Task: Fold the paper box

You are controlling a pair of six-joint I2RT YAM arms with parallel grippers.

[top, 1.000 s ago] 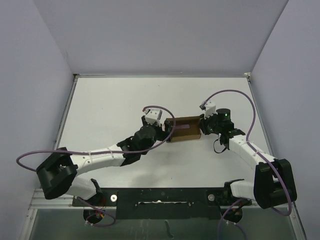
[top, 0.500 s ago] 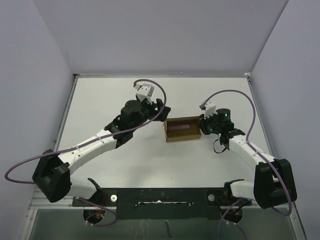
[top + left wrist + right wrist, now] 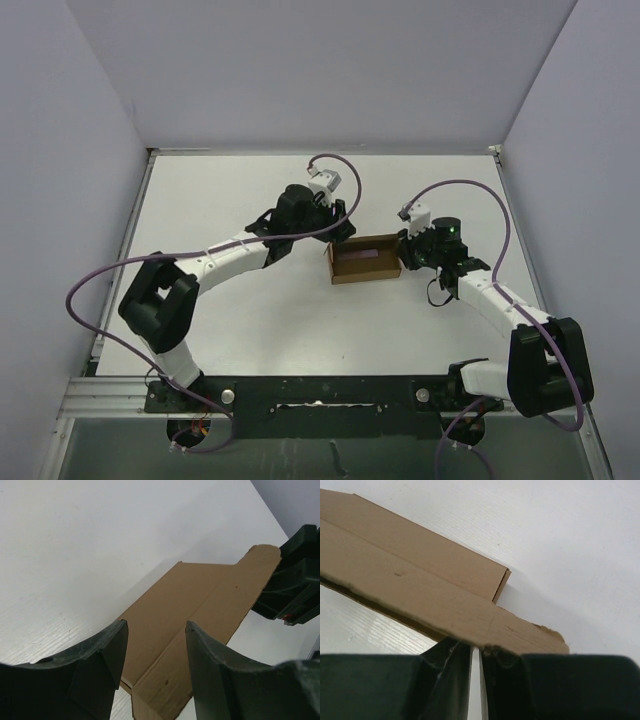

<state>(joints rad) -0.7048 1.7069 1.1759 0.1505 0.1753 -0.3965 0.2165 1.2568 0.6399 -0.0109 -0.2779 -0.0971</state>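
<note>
A plain brown paper box [image 3: 365, 260] lies on the white table [image 3: 220, 200], a little right of centre, between the robot's two grippers. From above it reads as a small rectangle, its long side running left to right, with a shaded strip along the middle. Up close it is bare cardboard: long panels meeting at straight creases, a rounded tab at one end and a rough, ragged edge at the other. No writing on it can be made out in any view.

The right gripper [image 3: 403, 252] sits at the box's right end. Its own camera shows the two dark fingers drawn almost together, the ragged edge of the cardboard [image 3: 410, 575] lying across their tips.

The left gripper [image 3: 335, 232] hangs at the box's far left corner, arm stretched across the table. Its jaws stand apart [image 3: 156, 630], and the creased brown panels [image 3: 200, 595] show in the gap beyond them. Whether the fingers touch the cardboard cannot be told. In that same view the right gripper [image 3: 292, 585] appears dark green at the far end, against the rounded tab.
</note>
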